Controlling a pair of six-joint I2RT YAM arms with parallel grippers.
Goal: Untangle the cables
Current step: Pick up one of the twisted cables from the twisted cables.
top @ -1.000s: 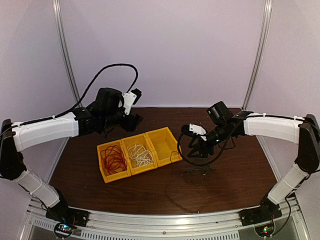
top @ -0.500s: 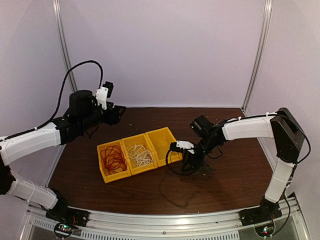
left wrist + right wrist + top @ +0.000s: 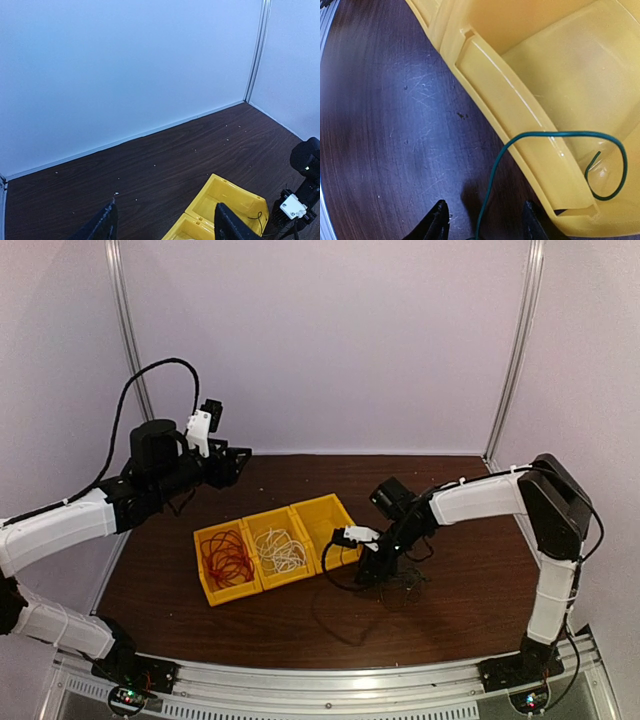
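Red cables [image 3: 228, 558] lie coiled in the left yellow bin, white cables [image 3: 281, 550] in the middle one. A thin dark cable [image 3: 490, 183] runs up between my right gripper's [image 3: 485, 226] open fingers, crosses the right bin's rim [image 3: 505, 100] and curls inside. From above, the right gripper [image 3: 368, 562] hangs low at that bin's near right corner, a dark cable loop [image 3: 333, 575] beside it. More thin dark strands [image 3: 405, 582] lie loose on the table. My left gripper [image 3: 235, 458] is raised at the back left, open and empty, fingers [image 3: 107, 225] wide apart.
The three yellow bins [image 3: 318, 510] stand in a row mid-table. The left wrist view shows the right bin [image 3: 235, 200], the back wall and the right gripper [image 3: 296, 207] at the edge. Small crumbs dot the brown table [image 3: 470, 580].
The right gripper came down and to the left to the right bin's corner, trailing the dark cable. The left arm swung back to the left and away from the bins.
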